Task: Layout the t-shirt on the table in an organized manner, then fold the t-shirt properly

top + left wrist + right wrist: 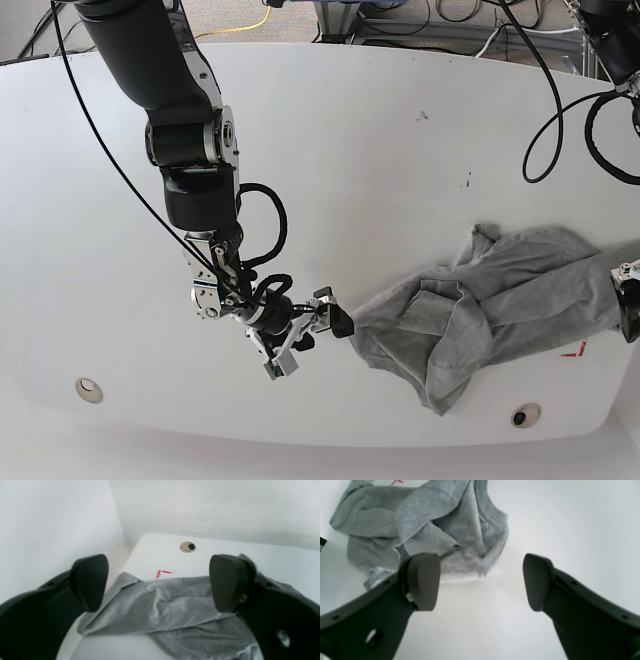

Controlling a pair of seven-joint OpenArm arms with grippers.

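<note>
T-shirt (pixel 500 295): grey, crumpled in a loose heap on the bench, toward the bench's right end and near its front edge as the base view shows it; folds overlap, no face laid flat.
Long axis: runs roughly from the bench's front-centre up toward its right edge, slightly tilted; one bunched end points at the right pincer, the other reaches the right edge of the view.
Bench (pixel 330 150): white, curved edges; a round grommet (pixel 525 414) sits near the front edge just below the shirt, another (pixel 88 386) near the front-left corner.
Red tape mark (pixel 574 350): on the bench just beside the shirt's lower right side.
Right pincer (pixel 330 322): jaws spread wide, nothing between them; it sits just beside the shirt's bunched end.
Left pincer (pixel 160 582): jaws spread wide, gripping nothing; it hangs over the shirt at the bench's right end.
</note>
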